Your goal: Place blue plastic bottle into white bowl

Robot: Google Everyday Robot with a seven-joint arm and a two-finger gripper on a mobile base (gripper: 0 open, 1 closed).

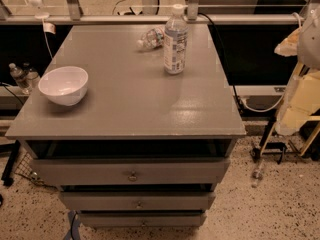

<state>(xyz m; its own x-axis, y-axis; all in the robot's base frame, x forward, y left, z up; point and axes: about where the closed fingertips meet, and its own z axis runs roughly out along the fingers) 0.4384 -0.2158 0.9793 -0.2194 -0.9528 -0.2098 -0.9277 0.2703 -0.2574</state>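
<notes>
The blue plastic bottle stands upright at the back right of the grey cabinet top; it is clear bluish with a white cap and a white-blue label. The white bowl sits upright and empty near the left edge, well apart from the bottle. My arm shows as pale shapes at the right edge of the view, off the cabinet. The gripper seems to be its tip, to the right of the bottle and at about the bottle's height, holding nothing that I can see.
A small squashed clear bottle lies on its side just behind and left of the tall bottle. The cabinet has three drawers slightly pulled out. A rail and cables run behind. Two bottles stand on a ledge at the left.
</notes>
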